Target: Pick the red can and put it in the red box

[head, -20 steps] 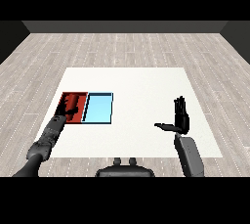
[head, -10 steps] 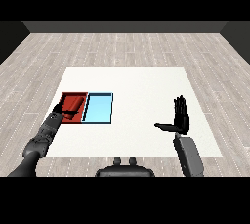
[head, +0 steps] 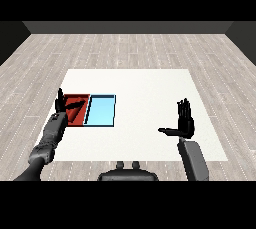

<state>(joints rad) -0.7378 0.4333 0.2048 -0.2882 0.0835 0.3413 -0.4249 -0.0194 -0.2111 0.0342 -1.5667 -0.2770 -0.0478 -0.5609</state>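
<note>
Left fingers (head: 59, 96): we see them straight and pointing up, thumb stretched out to the right across the red tray, curled round nothing.
Left hand (head: 62, 105): we place it at the left edge of the red tray, overlapping that tray's left side in our view; whether it touches the tray we cannot tell.
Left forearm (head: 50, 135): grey, it comes in from the lower left corner and slants up to the hand.
Right fingers (head: 184, 108): we see them straight and upright, thumb stuck out to the left, holding nothing.
Right hand (head: 186, 123): raised over the right part of the bench, well apart from both trays.
Right forearm (head: 192, 159): grey, rising from the lower right.
Red tray (head: 80, 118): we find it on the left part of the bench, its right side against the light blue tray.
Light blue tray (head: 101, 111): just right of the red one, side by side with it.
Red can: we can make it out lying in the red tray; the left thumb partly hides it.
Bench (head: 145, 93): white, standing on a grey plank floor (head: 130, 48).
</note>
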